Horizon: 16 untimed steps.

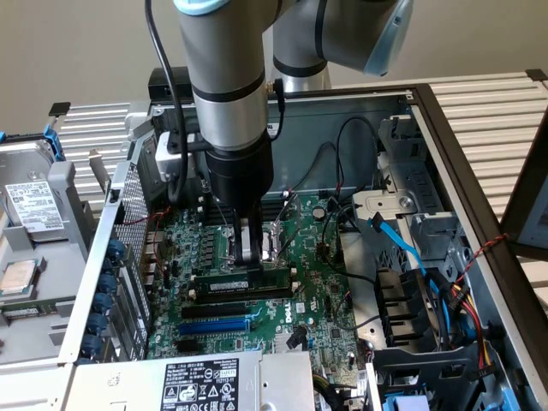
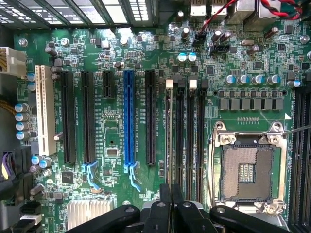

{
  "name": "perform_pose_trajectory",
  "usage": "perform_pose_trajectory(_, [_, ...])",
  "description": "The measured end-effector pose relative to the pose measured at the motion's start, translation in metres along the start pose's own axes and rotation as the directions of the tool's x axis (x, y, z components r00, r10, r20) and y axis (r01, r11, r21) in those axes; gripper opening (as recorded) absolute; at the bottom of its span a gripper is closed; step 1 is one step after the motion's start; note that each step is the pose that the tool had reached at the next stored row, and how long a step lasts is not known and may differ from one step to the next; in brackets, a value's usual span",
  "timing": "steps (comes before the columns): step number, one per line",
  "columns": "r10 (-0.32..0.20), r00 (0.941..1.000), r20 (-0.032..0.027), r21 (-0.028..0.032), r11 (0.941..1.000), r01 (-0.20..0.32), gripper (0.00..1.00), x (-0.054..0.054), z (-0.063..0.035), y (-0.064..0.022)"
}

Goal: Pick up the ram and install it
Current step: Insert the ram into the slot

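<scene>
Your jaws pinch the ram [image 1: 227,282], which stands on edge in a black slot at 12 o'clock from the blue slot [image 1: 214,325] in the exterior view. Hold it square and press straight down, evenly.

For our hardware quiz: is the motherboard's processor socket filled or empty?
Empty. The processor socket shows its bare contact grid inside the metal frame, no chip seated.

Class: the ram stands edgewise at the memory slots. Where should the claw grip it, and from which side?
Grip the ram midway along its upper edge, pinching its flat faces, coming down from above. It is thin, long and upright, so a centred hold likely keeps it level.
</scene>
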State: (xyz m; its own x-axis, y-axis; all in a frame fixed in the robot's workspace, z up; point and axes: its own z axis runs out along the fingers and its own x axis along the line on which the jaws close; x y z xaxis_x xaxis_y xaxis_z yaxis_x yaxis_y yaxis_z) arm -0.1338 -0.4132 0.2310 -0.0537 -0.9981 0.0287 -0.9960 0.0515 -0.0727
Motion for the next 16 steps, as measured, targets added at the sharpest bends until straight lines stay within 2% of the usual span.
perform_pose_trajectory(2, [0.001,1.0000,0.0077,-0.0006,1.0000,-0.001,0.12,0.001,0.0000,-0.0001])
perform_pose_trajectory(5, [0.002,0.9996,0.0288,-0.0023,1.0000,-0.002,0.12,0.002,-0.0001,-0.0003])
perform_pose_trajectory(6, [0.002,0.9994,0.0337,-0.0032,1.0000,-0.002,0.12,0.003,-0.0004,-0.0005])
perform_pose_trajectory(8, [0.003,0.9992,0.0397,-0.0068,1.0000,-0.003,0.12,0.004,-0.0033,-0.0012])
perform_pose_trajectory(11, [0.003,0.9992,0.0409,-0.0133,0.9999,-0.003,0.12,0.008,-0.0118,-0.0025])
perform_pose_trajectory(14, [0.003,0.9992,0.0411,-0.0140,0.9999,-0.003,0.12,0.011,-0.0124,-0.0028])
perform_pose_trajectory(16, [0.003,0.9990,0.0442,-0.0140,0.9999,-0.003,0.12,0.013,-0.0112,-0.0056])
